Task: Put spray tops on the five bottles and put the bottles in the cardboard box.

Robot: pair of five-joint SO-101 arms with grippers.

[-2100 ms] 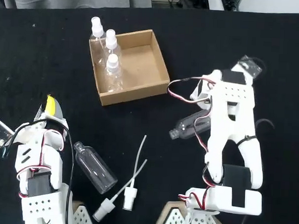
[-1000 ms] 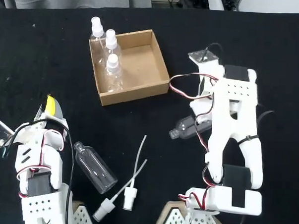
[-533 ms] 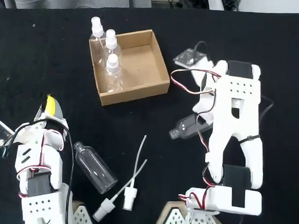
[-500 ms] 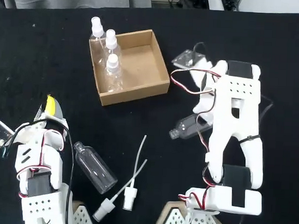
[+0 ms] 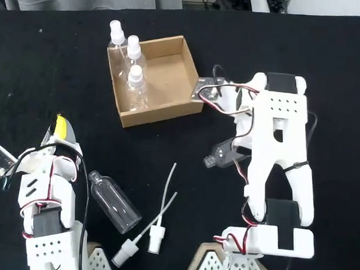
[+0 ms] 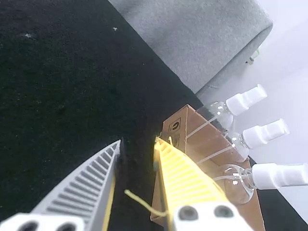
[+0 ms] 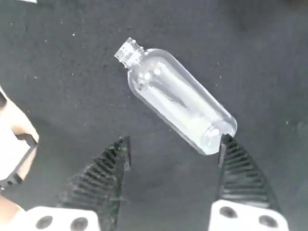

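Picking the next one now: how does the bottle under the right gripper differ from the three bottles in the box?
The bottle under the open right gripper has a bare neck; the three bottles wear white spray tops. It lies on the black table; they sit in the cardboard box. All are clear.

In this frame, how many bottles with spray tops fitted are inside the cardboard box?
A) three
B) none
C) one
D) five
A: three capped bottles sit along one side of the cardboard box, while two uncapped bottles lie out on the table.
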